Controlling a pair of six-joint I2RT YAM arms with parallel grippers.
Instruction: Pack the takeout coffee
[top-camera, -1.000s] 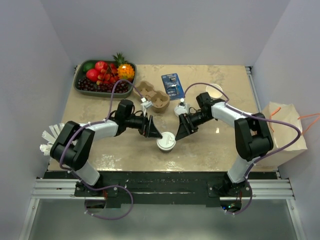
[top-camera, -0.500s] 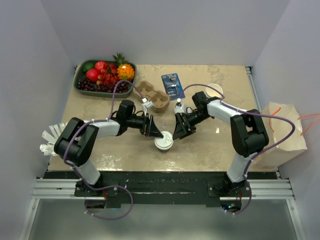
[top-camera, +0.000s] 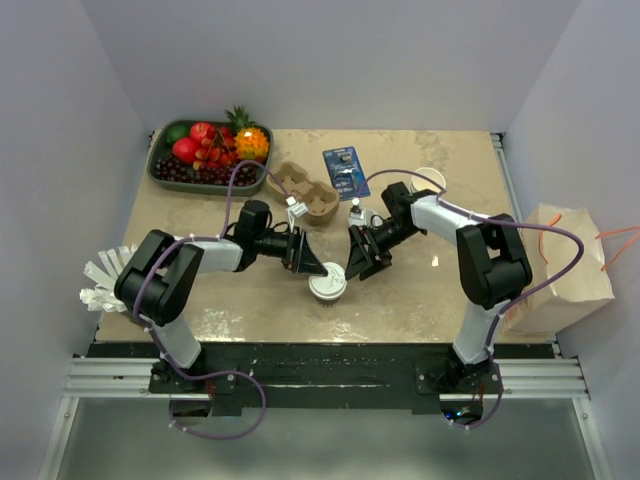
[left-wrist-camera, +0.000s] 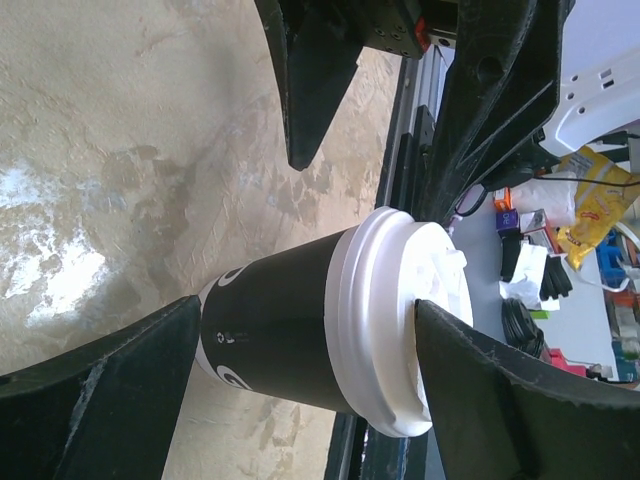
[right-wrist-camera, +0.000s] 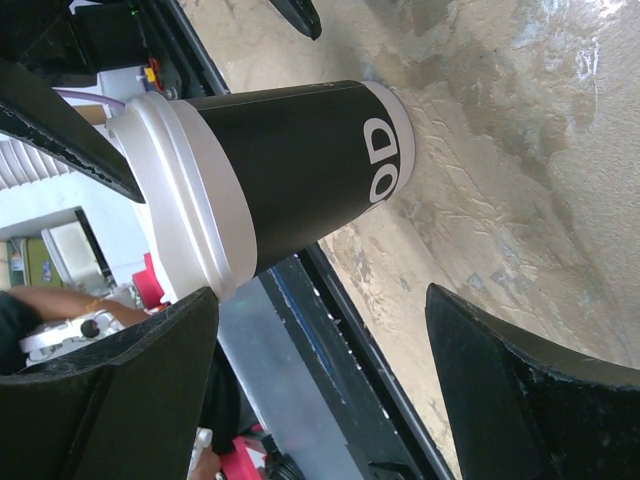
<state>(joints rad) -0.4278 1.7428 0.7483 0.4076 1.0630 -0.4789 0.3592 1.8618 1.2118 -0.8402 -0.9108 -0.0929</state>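
Observation:
The takeout coffee, a dark cup with a white lid, stands upright near the table's front middle. My left gripper is open just left of it. In the left wrist view the cup lies between the spread fingers of the left gripper; one fingertip touches the lid top and the other sits by the cup's base. My right gripper is open just right of the cup. In the right wrist view the cup stands beyond the wide-open right gripper, and one fingertip is close to the lid rim.
A brown pulp cup carrier and a blue packet lie behind the grippers. A fruit tray is at the back left. A white-rimmed cup sits at the back right. A paper bag stands off the table's right edge.
My right gripper has barely moved. The cup has shifted slightly left. The left gripper has barely moved.

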